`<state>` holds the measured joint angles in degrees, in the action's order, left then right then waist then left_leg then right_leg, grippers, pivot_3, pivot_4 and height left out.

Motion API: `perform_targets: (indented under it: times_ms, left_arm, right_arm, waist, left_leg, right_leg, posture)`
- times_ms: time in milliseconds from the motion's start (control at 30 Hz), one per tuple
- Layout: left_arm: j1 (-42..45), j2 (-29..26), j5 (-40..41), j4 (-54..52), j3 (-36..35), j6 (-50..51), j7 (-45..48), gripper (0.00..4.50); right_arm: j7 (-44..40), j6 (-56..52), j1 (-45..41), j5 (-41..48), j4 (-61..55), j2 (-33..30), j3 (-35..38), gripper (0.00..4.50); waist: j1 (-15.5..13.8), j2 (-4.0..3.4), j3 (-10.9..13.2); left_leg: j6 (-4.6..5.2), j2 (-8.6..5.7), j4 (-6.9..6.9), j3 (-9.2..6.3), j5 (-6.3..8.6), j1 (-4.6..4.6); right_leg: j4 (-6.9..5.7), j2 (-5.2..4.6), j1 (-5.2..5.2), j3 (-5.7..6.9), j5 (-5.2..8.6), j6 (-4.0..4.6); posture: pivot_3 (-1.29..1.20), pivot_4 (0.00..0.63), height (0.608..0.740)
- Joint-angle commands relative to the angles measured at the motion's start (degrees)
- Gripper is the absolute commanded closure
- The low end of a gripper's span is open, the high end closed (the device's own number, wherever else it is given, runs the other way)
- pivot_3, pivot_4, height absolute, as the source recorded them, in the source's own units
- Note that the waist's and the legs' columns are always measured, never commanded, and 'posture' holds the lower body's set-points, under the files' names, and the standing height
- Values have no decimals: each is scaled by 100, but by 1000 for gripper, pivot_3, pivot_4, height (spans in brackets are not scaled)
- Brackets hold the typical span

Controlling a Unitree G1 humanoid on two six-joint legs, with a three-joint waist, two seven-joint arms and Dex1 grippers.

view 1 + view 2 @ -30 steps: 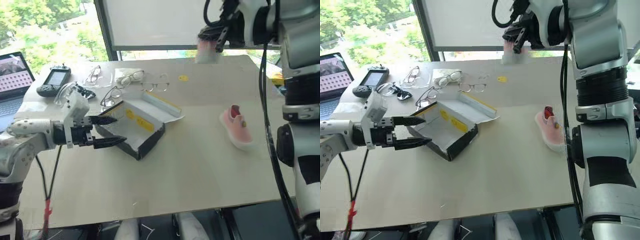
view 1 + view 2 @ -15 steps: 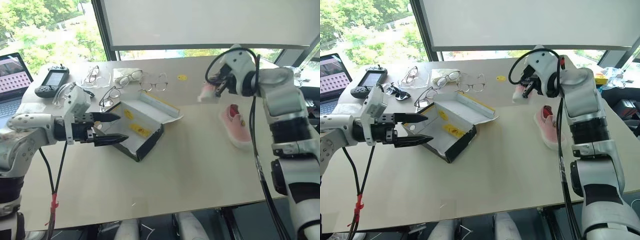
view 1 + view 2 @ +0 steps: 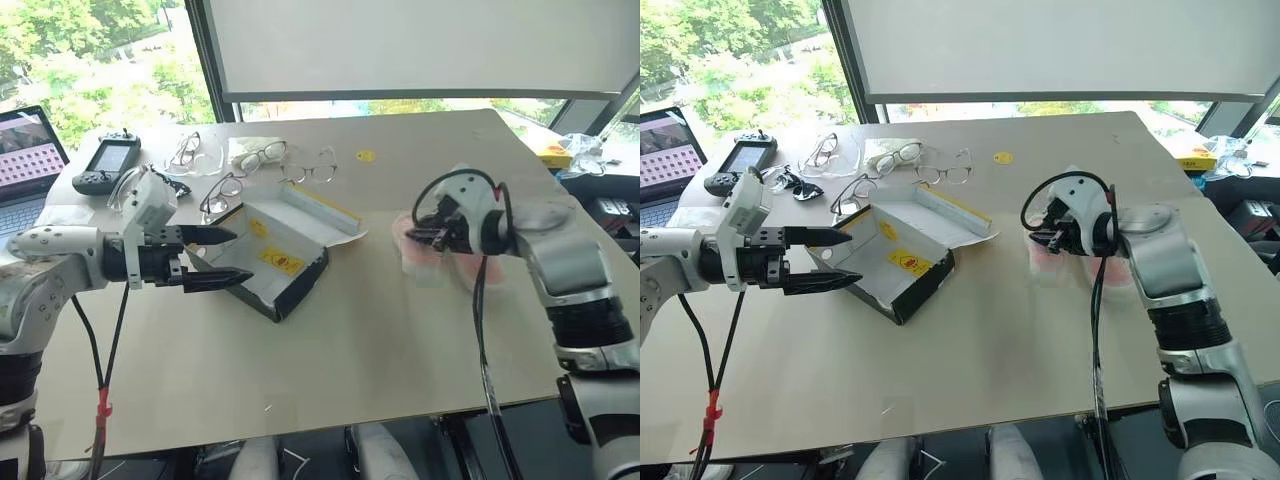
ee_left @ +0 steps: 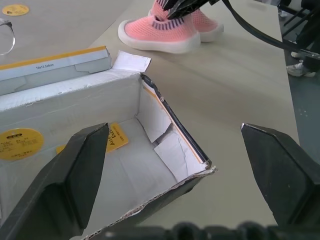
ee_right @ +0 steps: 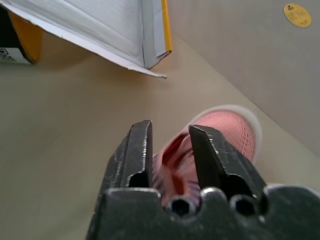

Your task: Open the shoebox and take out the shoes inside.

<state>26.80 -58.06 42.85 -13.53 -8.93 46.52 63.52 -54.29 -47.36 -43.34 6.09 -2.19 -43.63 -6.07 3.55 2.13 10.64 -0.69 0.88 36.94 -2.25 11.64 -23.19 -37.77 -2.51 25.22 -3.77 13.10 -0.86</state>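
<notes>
- The head views show a pale bench (image 3: 380, 370) by a window with trees outside. A laptop (image 3: 25, 150), a handheld controller (image 3: 105, 162) and several glasses (image 3: 262, 153) lie in the upper left.
- Left of centre, the shoebox (image 3: 270, 255) lies open and looks empty. The left tool (image 3: 242, 256) is spread wide just at its near-left end. A careless sweep there could shove the light box into the glasses behind it.
- Right of centre, the right tool (image 3: 1040, 238) sits low over a pink shoe (image 3: 1045, 262), with the second shoe (image 3: 1112, 272) just beside it toward the right edge. Both shoes are out, so the task looks nearly done. The main risk is in the letting go.
- In the left wrist view, the box's pale inside fills the lower left and holds only yellow stickers (image 4: 17, 142). The two shoes sit at the top of the frame, touching or nearly so. Any sideways drag by the right tool would push one into the other.
- In the right wrist view, the tool pinches the knit collar of the nearer shoe. The box flap (image 5: 150, 35) is at the upper left.
- The soft knit could snag on a finger (image 5: 135, 150) if the arm lifts before the tool spreads enough. That could tip the shoe over or carry it off the bench.
</notes>
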Motion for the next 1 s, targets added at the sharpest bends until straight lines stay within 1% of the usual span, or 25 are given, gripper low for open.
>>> perform_targets:
  times_ms: [33, 100, 167, 200, 267, 333, 367, 433, 467, 500, 567, 633, 700, 767, 867, 933, 1000]
  left_arm:
    - [76, -84, 40, -87, -161, -2, 37, 0]
    - [102, -95, 31, -51, -161, -11, 59, 0]
    - [109, -113, 37, -25, -189, -6, 69, 0]
    - [100, -136, 49, -5, -238, -4, 76, 0]
    - [105, -166, 139, 71, -423, 57, 34, 0]
    - [91, -174, 277, 191, -720, 164, -38, 0]
    - [57, -156, 341, 237, -882, 231, -109, 0]
    - [-54, 20, 398, 330, -1293, 209, -411, 0]
    - [-181, 141, 366, 320, -1513, 64, -533, 0]
    - [-310, 328, 306, 305, -1764, -122, -737, 0]
    - [-641, 771, -181, 366, -2182, -511, -1595, 0]
    - [-926, 1073, -520, 309, -2376, -817, -2113, 0]
    - [-1587, 1435, -723, 93, -2530, -1100, -2301, 0]
    - [-1935, 1668, -750, -87, -2613, -1208, -2463, 0]
    - [-2520, 2046, -1036, -310, -2547, -1570, -2734, 0]
    - [-2767, 2209, -1183, -419, -2466, -1773, -2853, 0]
    - [-2933, 2484, -1358, -446, -2346, -2043, -3040, 0]
  right_arm:
    - [-152, -455, 163, 343, -678, -295, 238, 1489]
    - [-278, -688, 240, 540, -863, -495, 312, 904]
    - [-369, -872, 247, 733, -951, -661, 414, 224]
    - [-418, -1002, 223, 880, -976, -733, 527, 98]
    - [-461, -1093, 212, 1106, -998, -870, 766, 98]
    - [-459, -1140, 290, 1348, -944, -945, 1183, 98]
    - [-407, -984, 465, 1433, -933, -918, 1486, 98]
    - [68, -390, 1021, 1373, -990, -609, 2198, 98]
    - [243, -340, 1300, 1514, -1006, -350, 2629, 98]
    - [279, -738, 1631, 1654, -1042, -298, 2867, 98]
    - [445, -738, 2394, 1754, -1163, 16, 3158, 98]
    - [683, -587, 2758, 1821, -1201, 273, 3316, 98]
    - [1397, -253, 3140, 1704, -1145, 883, 3676, 98]
    - [1727, 190, 3456, 1569, -1126, 1188, 3820, 98]
    - [2431, 1508, 4043, 994, -1240, 1707, 3821, 98]
    - [2667, 1972, 4222, 867, -1268, 1900, 3757, 98]
    - [2882, 2334, 4232, 698, -1140, 2006, 3587, 98]
  waist:
    - [10, 0, 0]
    - [23, 0, 0]
    - [22, 0, 0]
    - [21, 0, 0]
    - [14, 1, 0]
    - [15, 1, 0]
    - [16, 1, 0]
    - [-4, 5, -3]
    - [-19, 12, -7]
    - [-34, 19, -12]
    - [-83, 17, -13]
    - [-108, 21, -24]
    - [-80, 18, -25]
    - [-85, 19, -26]
    - [-113, 23, -31]
    - [-116, 22, -34]
    - [-110, 21, -34]
  left_leg:
    - [0, 1, -1, 0, 0, 0]
    - [1, 2, -1, 0, 1, -1]
    - [1, 1, 0, 0, 1, -1]
    - [1, 0, 1, 1, 1, 0]
    - [2, 0, 1, 1, 1, 0]
    - [2, 2, 0, 1, 1, -1]
    - [2, 2, 0, 1, 1, -1]
    - [5, 4, 0, 0, 3, -1]
    - [5, 4, -4, -1, 3, 0]
    - [7, 5, -3, -2, 4, 2]
    - [9, 0, -2, 0, 5, 3]
    - [10, 3, -1, 4, 6, 15]
    - [11, 1, -2, 15, 6, 17]
    - [10, 2, -3, 28, 6, 35]
    - [10, 5, -2, 31, 6, 45]
    - [9, 8, -6, 30, 7, 69]
    - [7, 7, -9, 36, 8, 80]
  right_leg:
    - [1, 1, 0, 0, 0, 0]
    - [2, 2, 0, 0, 0, 0]
    - [2, 1, -1, -1, 1, -1]
    - [2, 0, -2, -1, 1, -1]
    - [3, 1, -2, -1, 1, -2]
    - [5, 2, -1, 0, 2, -3]
    - [8, 2, -2, 0, 2, -3]
    - [9, 2, -4, 2, 2, -3]
    - [14, 2, -7, 3, 2, -3]
    - [13, 2, -11, 5, 3, -5]
    - [14, -4, -13, 1, 1, -5]
    - [13, -5, -25, -1, 0, -7]
    - [12, -4, -20, -16, -8, -7]
    - [9, -5, -32, -31, -11, -9]
    - [19, -2, -47, -27, -8, -14]
    - [28, -2, -77, -23, 17, -54]
    - [33, -4, -89, -28, 19, -57]
  posture:
    - [0, 150, 740]
    - [0, 150, 740]
    - [0, 150, 740]
    - [0, 150, 740]
    - [0, 150, 740]
    - [0, 150, 740]
    - [0, 150, 740]
    - [0, 150, 740]
    - [0, 150, 740]
    - [0, 150, 740]
    - [0, 150, 740]
    - [0, 150, 740]
    - [0, 150, 740]
    - [0, 150, 740]
    - [0, 150, 740]
    - [0, 150, 740]
    - [0, 150, 740]
